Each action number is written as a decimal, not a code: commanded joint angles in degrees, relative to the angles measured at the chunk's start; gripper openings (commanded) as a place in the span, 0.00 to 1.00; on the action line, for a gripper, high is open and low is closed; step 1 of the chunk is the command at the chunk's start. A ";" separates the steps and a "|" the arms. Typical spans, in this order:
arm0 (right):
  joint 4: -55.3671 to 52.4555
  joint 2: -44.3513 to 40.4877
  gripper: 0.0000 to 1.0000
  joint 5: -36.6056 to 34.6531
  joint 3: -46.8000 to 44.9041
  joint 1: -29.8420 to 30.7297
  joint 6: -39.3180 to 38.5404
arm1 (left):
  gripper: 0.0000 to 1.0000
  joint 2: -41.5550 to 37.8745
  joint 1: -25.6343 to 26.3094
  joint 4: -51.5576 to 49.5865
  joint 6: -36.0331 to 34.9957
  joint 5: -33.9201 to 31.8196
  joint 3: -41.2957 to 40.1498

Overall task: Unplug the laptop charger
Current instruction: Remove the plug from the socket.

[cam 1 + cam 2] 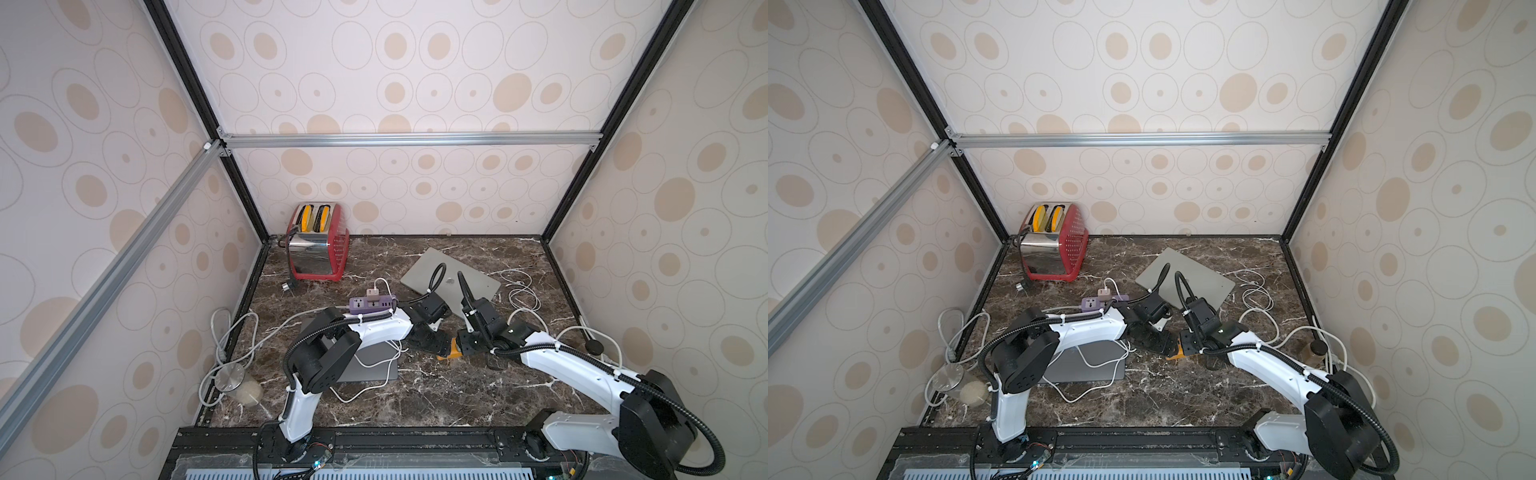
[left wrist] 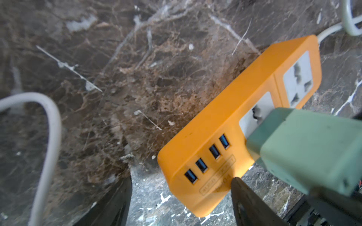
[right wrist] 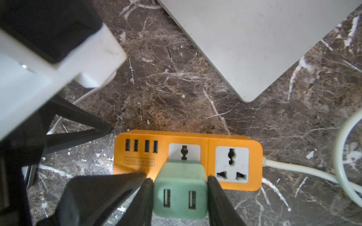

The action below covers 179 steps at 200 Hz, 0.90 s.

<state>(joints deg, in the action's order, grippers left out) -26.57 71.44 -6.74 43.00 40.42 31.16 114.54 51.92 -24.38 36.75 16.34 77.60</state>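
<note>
A red toaster (image 1: pixel 318 245) stands in the far left corner of the bench (image 1: pixel 436 399), and a purple power strip (image 1: pixel 372 304) lies nearer the middle. At mid-bench the left gripper (image 2: pixel 181 177) has its jaws apart, one finger touching the USB end of the orange power strip (image 3: pixel 208 156). The green charger (image 3: pixel 180 193) sits in the socket next to those ports, and the right gripper (image 3: pixel 179 179) is clamped on its two sides. A closed silver laptop (image 1: pixel 451 276) lies beyond, toward the far right corner.
</note>
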 commanded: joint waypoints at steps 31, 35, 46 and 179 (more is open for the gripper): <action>-0.80 -1.91 0.11 1.95 -0.44 0.29 1.31 | 0.81 3.91 -0.15 -5.63 1.91 -5.17 -0.52; -0.89 -1.98 0.11 1.92 -0.30 0.29 1.17 | 0.81 3.98 -0.15 -5.67 2.00 -5.14 -0.48; -1.12 -2.31 0.11 1.78 -0.05 0.34 0.86 | 0.81 4.11 -0.15 -5.74 2.01 -5.18 -0.52; 1.22 -4.44 0.10 -0.64 -0.92 1.07 -2.12 | 0.80 6.85 -2.08 -3.85 5.11 -0.05 -1.14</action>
<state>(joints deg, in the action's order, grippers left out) -24.32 68.73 -6.17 40.71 40.60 29.74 115.44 50.83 -23.81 39.92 17.15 78.37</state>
